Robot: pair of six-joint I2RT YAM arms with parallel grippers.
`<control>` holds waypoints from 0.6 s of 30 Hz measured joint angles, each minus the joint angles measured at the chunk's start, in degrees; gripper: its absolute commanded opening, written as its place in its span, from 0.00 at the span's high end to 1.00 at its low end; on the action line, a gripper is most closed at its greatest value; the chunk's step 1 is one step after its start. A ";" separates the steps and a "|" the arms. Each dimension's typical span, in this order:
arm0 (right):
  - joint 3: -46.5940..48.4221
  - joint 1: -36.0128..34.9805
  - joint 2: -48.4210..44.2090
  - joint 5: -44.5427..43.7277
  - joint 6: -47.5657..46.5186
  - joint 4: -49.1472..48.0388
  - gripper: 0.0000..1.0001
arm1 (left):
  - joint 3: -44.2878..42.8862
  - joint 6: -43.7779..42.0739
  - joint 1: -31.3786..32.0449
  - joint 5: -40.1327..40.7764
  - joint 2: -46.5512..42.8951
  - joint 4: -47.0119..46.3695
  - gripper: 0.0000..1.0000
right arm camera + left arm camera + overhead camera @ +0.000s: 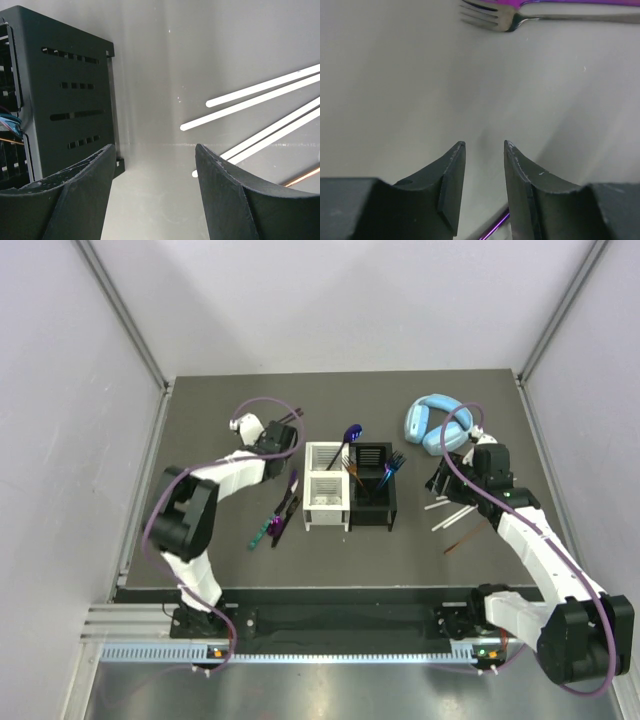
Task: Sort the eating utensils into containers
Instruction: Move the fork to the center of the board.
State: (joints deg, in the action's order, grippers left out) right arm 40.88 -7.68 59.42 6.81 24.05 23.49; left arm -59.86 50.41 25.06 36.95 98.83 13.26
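Observation:
The white container (325, 500) and the black container (372, 498) stand side by side mid-table. A purple spoon (350, 435) stands in the white one, a blue fork (395, 465) in the black one. Purple utensils (287, 502) and a green-handled knife (262, 532) lie left of them. My left gripper (284, 455) (484, 144) hangs open over the table, with a fork (490, 17) lying beyond its tips and a purple handle (496, 227) low between its fingers. My right gripper (440, 480) (155, 146) is open and empty between the black container (70, 90) and white sticks (250, 100).
Light-blue headphones (435, 423) lie at the back right, just behind the right gripper. More white sticks (445, 510) and a brown stick (465, 540) (302, 176) lie right of the black container. Grey walls enclose the table on three sides.

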 measured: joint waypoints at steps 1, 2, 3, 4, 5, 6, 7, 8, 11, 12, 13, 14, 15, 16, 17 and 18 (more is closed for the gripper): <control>0.00 0.00 -0.02 -0.02 0.00 0.04 0.35 | -2.49 1.14 -0.59 -0.87 2.84 0.39 0.58; 0.00 0.00 -0.04 -0.02 0.00 0.09 0.35 | -5.77 2.45 -1.16 -1.68 5.95 0.94 0.57; 0.00 0.00 -0.07 -0.04 0.00 0.09 0.35 | -7.74 3.26 -1.40 -1.99 7.78 0.96 0.57; 0.00 0.00 -0.09 -0.04 0.00 0.11 0.35 | -9.75 3.93 -1.53 -2.12 9.27 1.49 0.57; 0.00 0.00 -0.11 -0.07 0.00 0.11 0.35 | -12.74 5.05 -1.55 -2.21 11.30 2.38 0.57; 0.00 0.00 -0.11 -0.07 0.00 0.09 0.35 | -15.06 5.81 -1.53 -2.23 12.79 2.56 0.57; 0.00 0.00 -0.11 -0.04 0.00 0.11 0.35 | -17.07 6.56 -1.51 -2.16 13.99 2.84 0.57; 0.00 0.00 -0.11 -0.04 -0.02 0.11 0.35 | -18.62 7.08 -1.51 -2.01 14.84 3.10 0.57; 0.00 0.00 -0.11 -0.04 0.00 0.09 0.35 | -21.79 9.29 -1.40 -1.25 16.61 3.37 0.55; 0.00 0.00 -0.11 -0.04 0.00 0.11 0.35 | -22.08 9.75 -1.40 -1.07 16.83 3.39 0.55; 0.00 0.00 -0.11 -0.04 0.00 0.11 0.35 | -22.60 10.60 -1.42 -0.92 17.07 3.78 0.53; 0.00 0.00 -0.11 -0.04 0.00 0.09 0.35 | -23.12 11.26 -1.49 -0.87 17.40 4.20 0.52; 0.00 0.00 -0.11 -0.04 0.00 0.09 0.35 | -24.13 12.09 -1.55 -0.70 17.97 5.25 0.51; 0.00 0.00 -0.11 -0.04 0.00 0.11 0.35 | -25.38 12.90 -1.62 -0.46 18.67 6.36 0.50; 0.00 0.00 -0.11 -0.04 -0.02 0.09 0.35 | -26.82 13.70 -1.68 -0.26 19.50 7.50 0.50; 0.00 0.00 -0.11 -0.04 0.00 0.09 0.35 | -28.28 14.47 -1.73 -0.04 20.33 8.59 0.49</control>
State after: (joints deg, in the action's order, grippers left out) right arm 40.88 -7.68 59.31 6.76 24.05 23.57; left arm -88.14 64.88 23.33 36.91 119.15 21.85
